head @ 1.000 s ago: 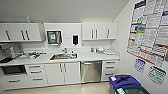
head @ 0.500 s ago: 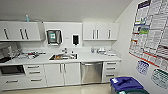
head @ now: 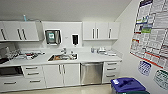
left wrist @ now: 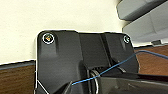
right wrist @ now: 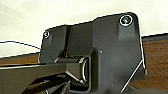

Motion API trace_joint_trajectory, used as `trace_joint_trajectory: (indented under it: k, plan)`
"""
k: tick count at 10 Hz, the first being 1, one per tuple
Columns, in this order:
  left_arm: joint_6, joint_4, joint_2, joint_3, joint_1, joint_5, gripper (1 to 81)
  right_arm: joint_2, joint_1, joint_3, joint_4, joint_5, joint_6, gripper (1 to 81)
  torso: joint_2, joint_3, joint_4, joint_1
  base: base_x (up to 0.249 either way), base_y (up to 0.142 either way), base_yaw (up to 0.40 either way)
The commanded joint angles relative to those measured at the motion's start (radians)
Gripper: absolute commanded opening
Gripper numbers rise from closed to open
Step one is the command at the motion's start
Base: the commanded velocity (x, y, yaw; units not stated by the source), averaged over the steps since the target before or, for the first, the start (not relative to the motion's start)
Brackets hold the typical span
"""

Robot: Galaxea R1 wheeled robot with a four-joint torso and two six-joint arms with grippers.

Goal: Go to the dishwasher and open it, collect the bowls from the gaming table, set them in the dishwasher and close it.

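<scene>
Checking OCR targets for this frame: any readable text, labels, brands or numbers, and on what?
Nothing reads as text here.
Wall posters: dense print, too blurred to read.
Round stickers below them: marks unreadable.
Paper towel dispenser: green label, illegible.
Blue bin lid: small white label, too blurred.
Dishwasher: no legible brand on its steel front.

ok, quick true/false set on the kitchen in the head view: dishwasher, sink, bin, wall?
1. The dishwasher is shut. True.
2. The sink is right of the dishwasher. False: it sits to its left, in the counter.
3. A blue-lidded bin stands at the lower right. True.
4. The right wall is bare. False: posters cover it.
5. The dishwasher front is white. False: it is steel, between white cabinets.
</scene>
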Motion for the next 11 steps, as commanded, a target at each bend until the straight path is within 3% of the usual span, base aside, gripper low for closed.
trace_joint_trajectory:
  k: [1,11]
  plan:
    - [0.005,0.008,-0.017,0.010,-0.058,0.043,81.1,-0.022,0.058,0.013,-0.008,-0.052,-0.005,81.1,0.000,0.000,0.000,0.000,0.094,0.000,0.000]
    - [0.003,0.008,-0.018,0.010,-0.057,0.043,81.1,-0.024,0.061,0.011,-0.011,-0.053,-0.005,81.1,0.000,0.000,0.000,0.000,0.102,0.000,0.000]
